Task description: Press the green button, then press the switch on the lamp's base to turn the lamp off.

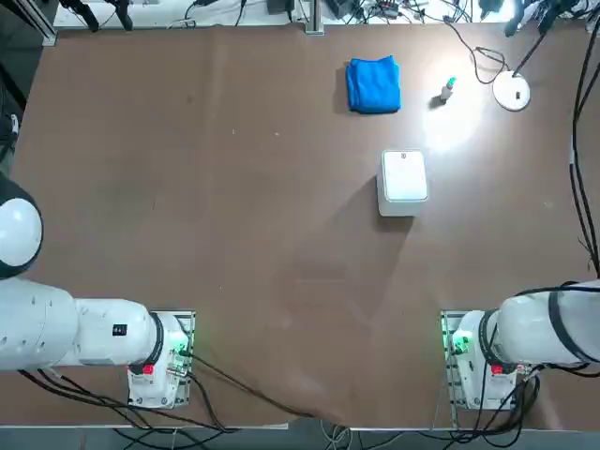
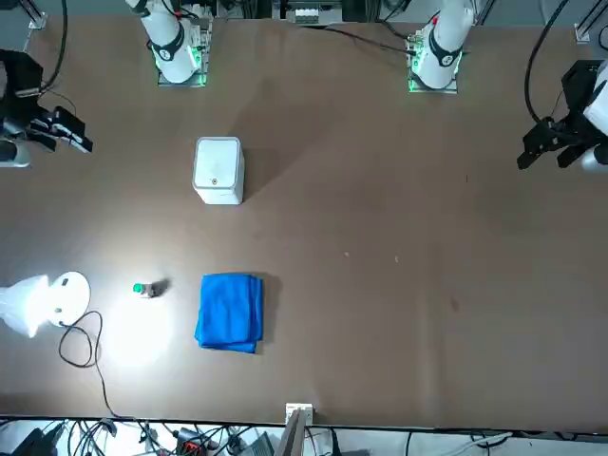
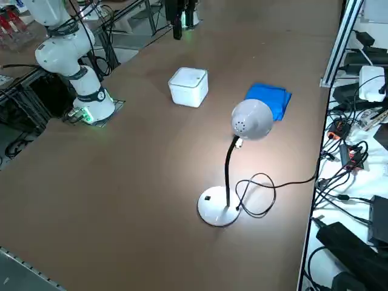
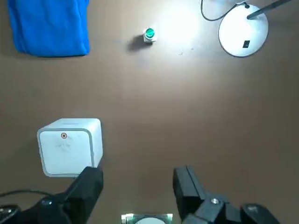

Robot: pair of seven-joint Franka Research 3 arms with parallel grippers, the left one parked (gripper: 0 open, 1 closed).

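Note:
The green button [image 1: 448, 90] stands upright on the table between the blue cloth and the lamp; its teal cap shows in the wrist view [image 4: 149, 33] and the front view [image 2: 142, 289]. The lamp's base [image 1: 512, 91] [image 4: 243, 33] [image 3: 218, 208] is a flat white disc with the switch [image 4: 246, 44] [image 3: 207, 197] as a small dark mark on it. The lamp [image 3: 251, 119] is lit and throws a bright patch on the table beside the button. My right gripper [image 4: 138, 179] [image 2: 76, 138] hangs open and empty, raised well short of the button and the lamp.
A white rounded box [image 1: 404, 178] [image 4: 70, 147] sits on the table just ahead of my fingers. A folded blue cloth [image 1: 374, 84] [image 4: 50, 23] lies beside the button. The lamp's black cable [image 3: 260, 194] loops toward the table's far edge.

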